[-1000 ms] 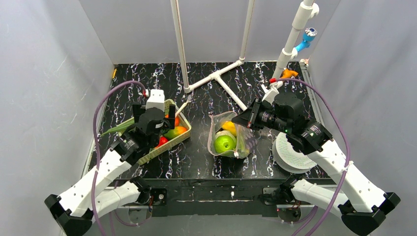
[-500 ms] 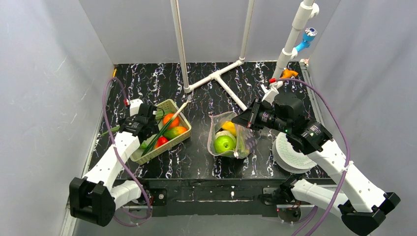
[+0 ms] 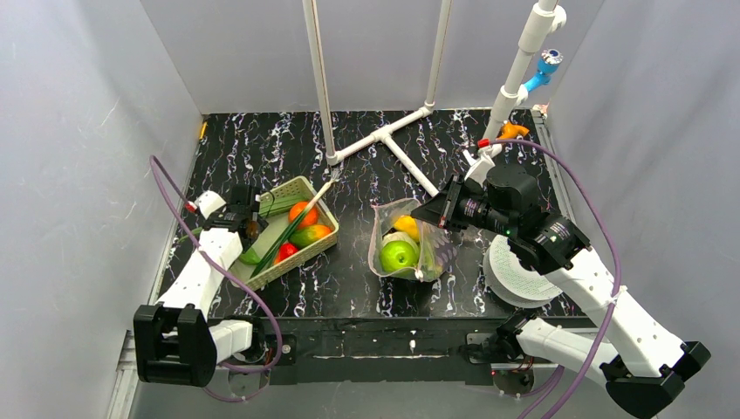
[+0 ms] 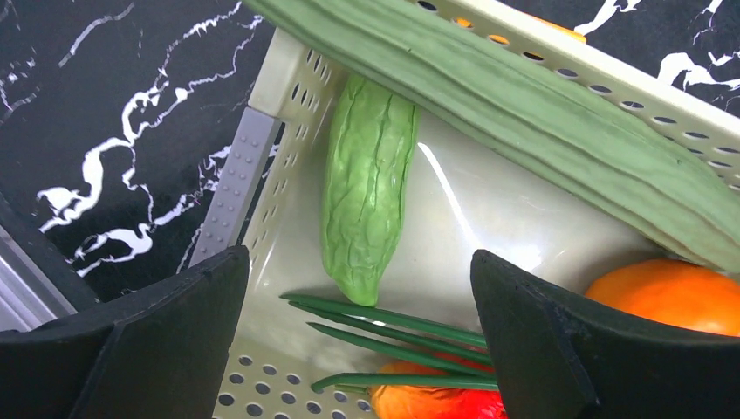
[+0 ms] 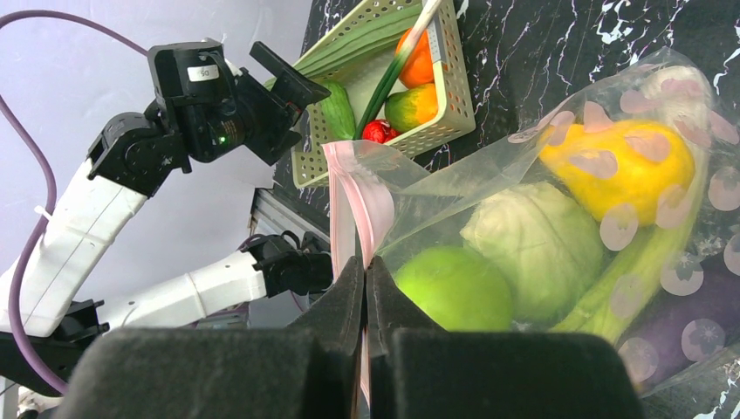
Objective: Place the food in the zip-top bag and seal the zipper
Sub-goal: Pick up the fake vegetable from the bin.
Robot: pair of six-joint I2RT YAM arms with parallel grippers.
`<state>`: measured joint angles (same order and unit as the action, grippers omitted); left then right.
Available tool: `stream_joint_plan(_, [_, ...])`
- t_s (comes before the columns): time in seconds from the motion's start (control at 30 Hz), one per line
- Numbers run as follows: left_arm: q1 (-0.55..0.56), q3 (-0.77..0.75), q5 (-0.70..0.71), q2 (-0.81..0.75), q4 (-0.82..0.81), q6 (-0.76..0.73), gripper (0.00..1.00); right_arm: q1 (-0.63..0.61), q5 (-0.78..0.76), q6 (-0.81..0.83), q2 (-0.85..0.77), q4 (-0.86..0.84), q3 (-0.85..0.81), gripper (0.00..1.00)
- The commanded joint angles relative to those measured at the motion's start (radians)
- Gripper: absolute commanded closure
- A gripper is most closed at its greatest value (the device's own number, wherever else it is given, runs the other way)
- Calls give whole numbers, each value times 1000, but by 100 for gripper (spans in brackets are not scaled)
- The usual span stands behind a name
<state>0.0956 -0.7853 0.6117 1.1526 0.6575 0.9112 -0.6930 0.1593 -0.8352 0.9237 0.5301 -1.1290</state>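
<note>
Loading is the step in hand, by my reading — the bag (image 3: 410, 237) stands part-filled near the middle of the table (image 3: 349, 284), while several pieces lie in the basket (image 3: 301, 184) to its left. The right gripper (image 5: 366, 266) is pinched together on the pink zipper (image 5: 366, 196) at the bag's mouth, holding that edge up. Inside the bag show a green apple (image 5: 454, 288), a pale cabbage-like ball (image 5: 532, 244), a yellow piece (image 5: 620, 175) and a long green stalk (image 5: 646, 262).

The left gripper (image 4: 359, 257) hangs over the near-left corner of the basket, fingers apart and nothing between them. Directly below lies a bumpy green gourd (image 4: 366, 201), with a long ridged gourd (image 4: 541, 131) across the rim behind it, and green onion stalks (image 4: 393, 336), an orange (image 4: 672, 292) and a red piece (image 4: 454, 406) alongside.

The next move, I judge, calls for the left gripper to drop onto one piece — the bumpy green gourd sits squarely under the gap — close on it, and carry it across to the bag's mouth. That mouth looks floppy, so the entry would need care; whether it gapes wide enough I cannot tell. Sealing is not yet begun.

The table is black with white marbled veins, flat and hard-looking. A white pipe frame (image 3: 384, 135) stands at the back, a white disc (image 3: 510, 271) lies to the right of the bag, and plain grey walls (image 3: 96, 131) close in three sides.
</note>
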Motion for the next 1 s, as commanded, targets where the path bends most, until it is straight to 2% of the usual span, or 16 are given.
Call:
stream_joint_plan(0.0, [-23, 6, -18, 9, 13, 113, 2, 7, -2, 3, -9, -48, -11, 99])
stream_joint_plan(0.33, [-49, 22, -63, 61, -3, 139, 2, 8, 6, 8, 13, -56, -14, 99])
stream_joint_plan(0.5, [-74, 34, -121, 97, -16, 171, 12, 10, 7, 11, 12, -56, -12, 99])
stream_joint_plan(0.77, [-94, 59, -206, 144, -64, 172, 10, 13, 2, 13, -1, -51, -12, 99])
stream_joint_plan(0.97, [-129, 69, -228, 146, -75, 173, 25, 15, 5, 13, 0, -50, -18, 99])
